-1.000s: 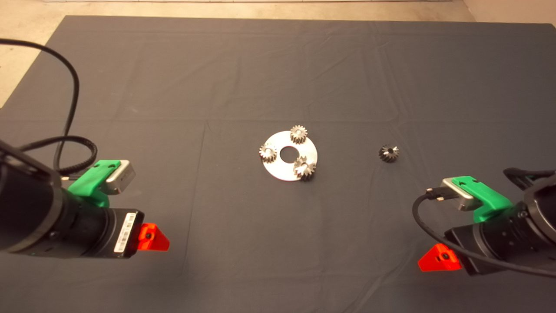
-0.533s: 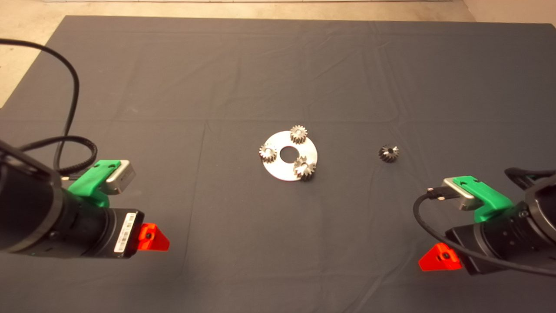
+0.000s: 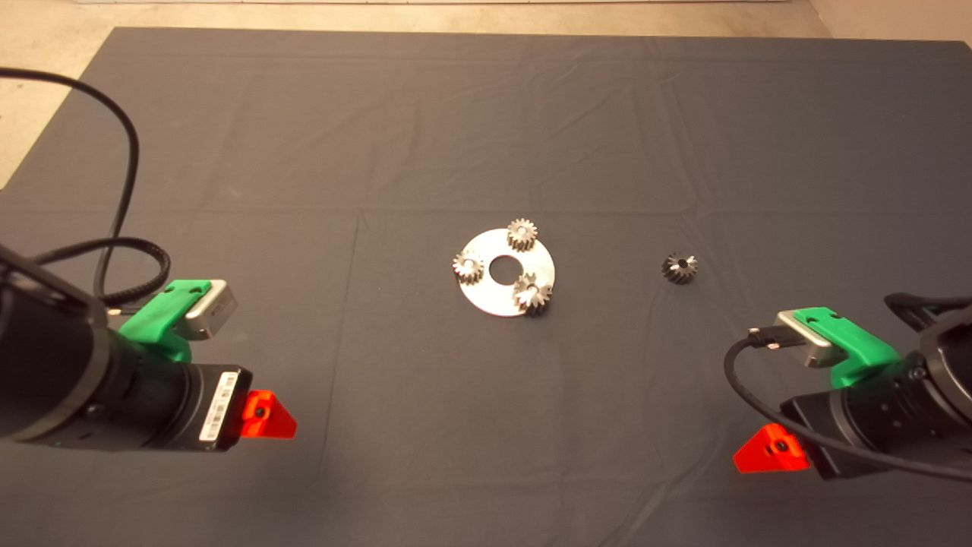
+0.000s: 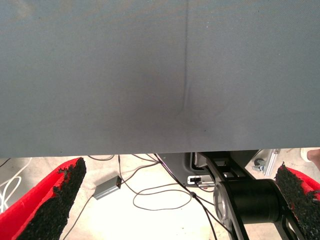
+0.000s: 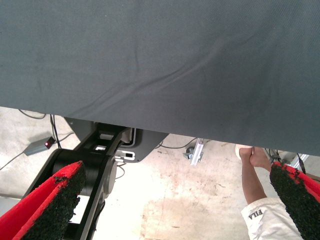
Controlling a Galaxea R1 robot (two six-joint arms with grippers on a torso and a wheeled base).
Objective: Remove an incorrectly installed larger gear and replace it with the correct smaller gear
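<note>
Almost nothing has changed over the last second. My right gripper [image 3: 763, 452], at the mat's lower right edge, has drifted a trace to the right; my left gripper [image 3: 266, 416], at the lower left, has not moved. Both are parked well apart from the parts.

State of the grippers: both spread wide and empty. In each wrist view the two pads stand far apart, with only the mat [image 3: 486, 114] and the floor beyond its edge between them. A person's leg [image 5: 252, 175] shows on that floor in the right wrist view.

The larger gear [image 3: 532, 295] is still seated on the disc [image 3: 497, 298], at its near right rim, beside two pale gears [image 3: 522, 234] [image 3: 468, 267]. The smaller gear [image 3: 680, 267] lies alone on the mat, right of the disc and nearer my right gripper.

Judgement: the swap has not begun. Removal of the larger gear comes first, and neither arm has committed to the reach.
</note>
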